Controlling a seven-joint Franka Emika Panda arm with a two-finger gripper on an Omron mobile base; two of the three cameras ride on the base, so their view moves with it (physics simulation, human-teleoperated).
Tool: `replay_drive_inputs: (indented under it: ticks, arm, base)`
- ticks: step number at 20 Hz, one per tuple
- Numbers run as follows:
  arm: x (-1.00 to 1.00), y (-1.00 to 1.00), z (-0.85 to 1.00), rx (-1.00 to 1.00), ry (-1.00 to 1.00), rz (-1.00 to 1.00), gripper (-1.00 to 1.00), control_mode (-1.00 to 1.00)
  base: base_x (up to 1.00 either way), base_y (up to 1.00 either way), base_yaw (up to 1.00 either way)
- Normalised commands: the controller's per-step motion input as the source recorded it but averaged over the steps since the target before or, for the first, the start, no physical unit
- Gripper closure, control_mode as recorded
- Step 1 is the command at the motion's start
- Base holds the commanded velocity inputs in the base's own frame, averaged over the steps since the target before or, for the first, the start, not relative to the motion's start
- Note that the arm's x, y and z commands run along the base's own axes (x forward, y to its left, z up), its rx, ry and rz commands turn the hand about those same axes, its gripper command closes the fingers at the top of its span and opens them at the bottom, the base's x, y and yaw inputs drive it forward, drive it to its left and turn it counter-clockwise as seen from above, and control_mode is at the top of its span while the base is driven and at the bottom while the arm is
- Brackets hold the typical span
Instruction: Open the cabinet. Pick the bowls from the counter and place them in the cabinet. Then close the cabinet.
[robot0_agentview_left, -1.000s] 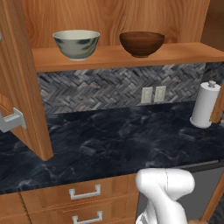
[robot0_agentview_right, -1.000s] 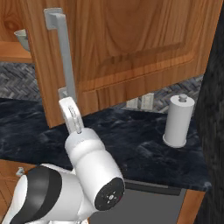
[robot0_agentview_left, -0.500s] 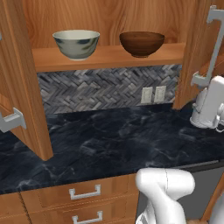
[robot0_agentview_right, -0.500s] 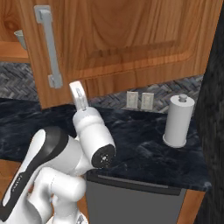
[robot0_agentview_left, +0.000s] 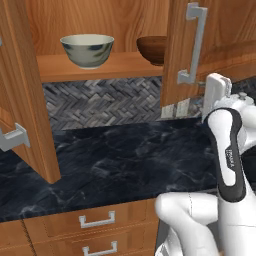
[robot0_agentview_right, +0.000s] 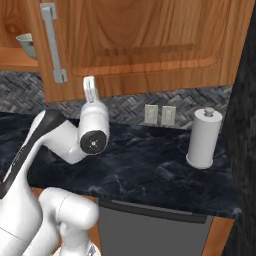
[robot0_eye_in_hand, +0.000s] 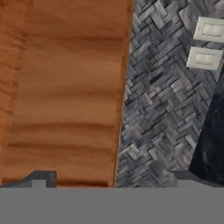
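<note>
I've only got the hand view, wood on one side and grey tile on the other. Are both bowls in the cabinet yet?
Observer: Yes. The cream-green bowl and the brown wooden bowl both sit on the cabinet shelf.
Operator: Which door is that wood?
Observer: The right door, standing partway across the opening. The left door is wide open.
Operator: Is the hand holding anything?
Observer: No. The gripper is open and empty, near the lower end of the right door's handle.
</note>
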Motion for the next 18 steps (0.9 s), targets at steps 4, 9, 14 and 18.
replay_drive_inputs:
  ticks: [4,9,14,18]
  arm:
    - [0.99,0.1,0.0,0.0,0.39,-0.31,-1.0,-1.0]
    - [1.0,0.08,0.0,0.0,0.39,-0.25,-1.0,-1.0]
    - [0.94,0.0,-0.13,0.0,-0.01,-0.04,-1.0,-1.0]
    - [0.65,-0.01,-0.31,0.0,-0.18,0.01,-1.0,-1.0]
  base:
    - [0.0,0.0,0.0]
    - [0.0,0.0,0.0]
    - [0.0,0.0,0.0]
    - [0.0,0.0,0.0]
